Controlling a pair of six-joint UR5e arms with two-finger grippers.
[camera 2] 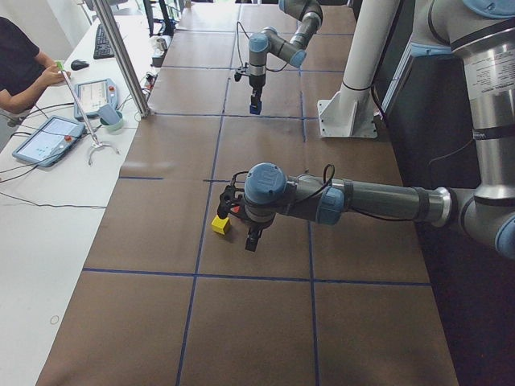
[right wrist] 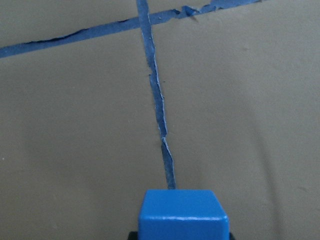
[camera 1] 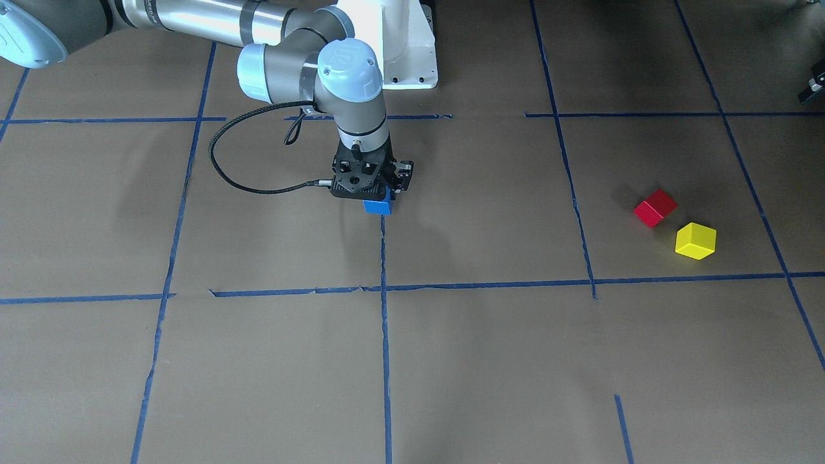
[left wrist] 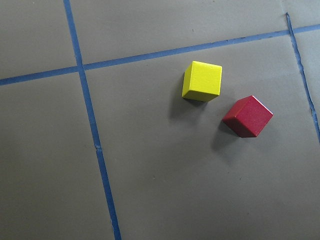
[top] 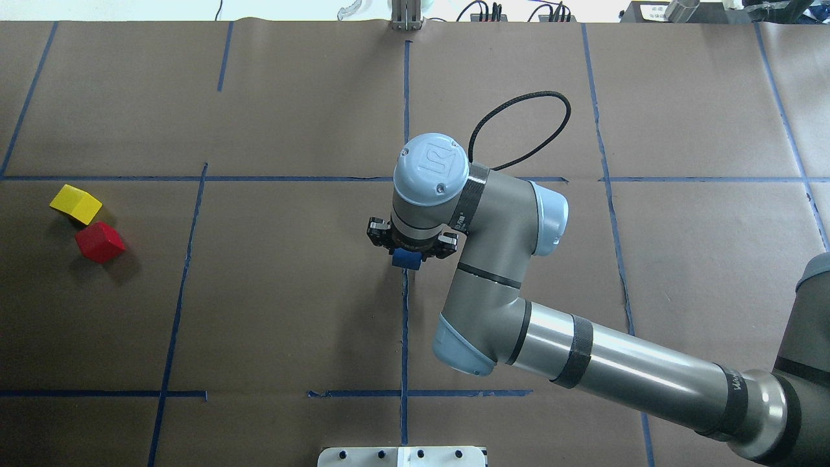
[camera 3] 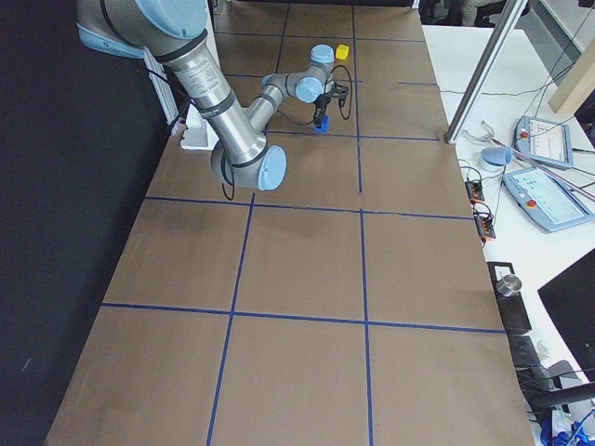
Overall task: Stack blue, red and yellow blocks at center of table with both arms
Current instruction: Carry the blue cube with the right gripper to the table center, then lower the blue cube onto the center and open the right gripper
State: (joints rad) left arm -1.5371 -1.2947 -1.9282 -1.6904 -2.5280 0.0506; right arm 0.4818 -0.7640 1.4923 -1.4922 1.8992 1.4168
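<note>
My right gripper (camera 1: 379, 197) is shut on the blue block (camera 1: 379, 207) and holds it low over the vertical tape line at the table's middle; it also shows in the overhead view (top: 406, 259) and the right wrist view (right wrist: 183, 215). I cannot tell if the block touches the table. The red block (top: 99, 242) and the yellow block (top: 76, 203) lie close together, apart, far on my left side. The left wrist view looks down on the yellow block (left wrist: 202, 80) and the red block (left wrist: 248, 116). My left gripper (camera 2: 252, 240) shows only in the left side view, raised; it is open.
Blue tape lines (top: 404, 324) divide the brown paper table into squares. The robot's white base (camera 1: 406, 58) stands behind the right arm. An operator and tablets (camera 2: 48, 137) are on a side table beyond the work surface.
</note>
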